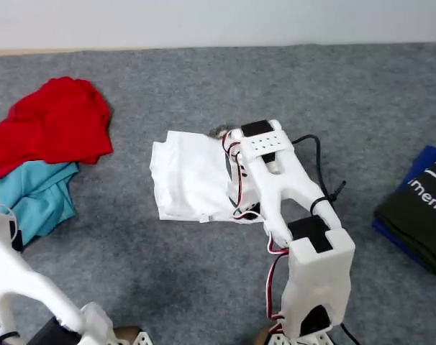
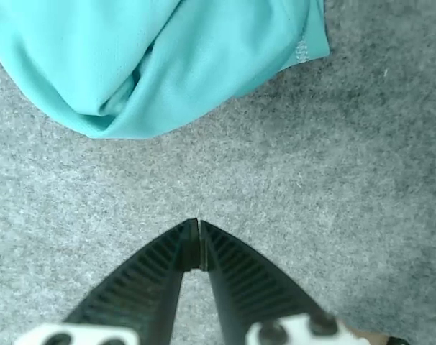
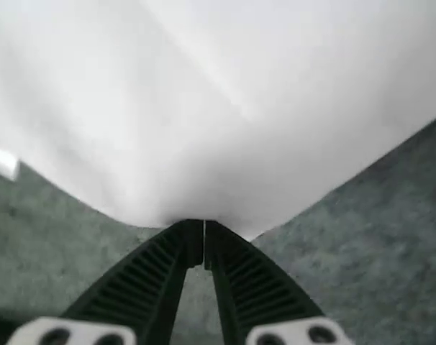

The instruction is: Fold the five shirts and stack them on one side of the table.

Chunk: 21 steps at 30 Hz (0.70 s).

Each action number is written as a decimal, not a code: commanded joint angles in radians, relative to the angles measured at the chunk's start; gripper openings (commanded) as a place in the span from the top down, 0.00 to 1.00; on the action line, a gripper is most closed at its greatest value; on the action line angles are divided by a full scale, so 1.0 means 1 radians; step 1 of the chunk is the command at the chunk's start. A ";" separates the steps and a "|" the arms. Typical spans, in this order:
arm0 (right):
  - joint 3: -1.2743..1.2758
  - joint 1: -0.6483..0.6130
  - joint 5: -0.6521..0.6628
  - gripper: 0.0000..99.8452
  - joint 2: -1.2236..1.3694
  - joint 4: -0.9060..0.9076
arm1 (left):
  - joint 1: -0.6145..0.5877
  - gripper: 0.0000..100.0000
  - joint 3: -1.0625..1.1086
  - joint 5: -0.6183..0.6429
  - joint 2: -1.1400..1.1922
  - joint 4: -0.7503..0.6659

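A partly folded white shirt (image 1: 185, 176) lies in the middle of the grey mat. My right gripper (image 3: 203, 228) is shut on the white shirt (image 3: 225, 108) at its near edge, where the cloth draws to a point at the tips; in the high view the right arm (image 1: 275, 172) covers that spot. A crumpled red shirt (image 1: 56, 122) lies at the far left, partly on a teal shirt (image 1: 34, 194). My left gripper (image 2: 200, 230) is shut and empty over bare mat, a short way off the teal shirt (image 2: 146, 57).
At the right edge a dark folded shirt (image 1: 419, 212) rests on a blue one (image 1: 428, 159). The left arm's white body (image 1: 16, 280) stands at the near left corner. The grey mat (image 1: 203, 280) covers the table, with a pale wall strip behind.
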 commanded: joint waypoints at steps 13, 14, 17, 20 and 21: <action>-0.410 -0.047 -0.008 0.99 -0.143 0.229 | 0.213 0.99 -0.039 0.049 -0.034 0.005; -0.417 -0.047 -0.008 0.99 -0.143 0.234 | 0.249 0.99 -0.042 0.075 -0.034 0.003; -0.416 -0.051 -0.049 0.99 -0.131 0.197 | 0.339 0.99 -0.062 0.138 -0.032 0.006; -0.413 -0.076 -0.061 0.99 -0.070 0.108 | 0.391 0.99 -0.067 0.180 -0.032 0.003; -0.414 -0.088 -0.061 0.99 -0.042 0.082 | 0.397 0.99 -0.067 0.187 -0.032 0.003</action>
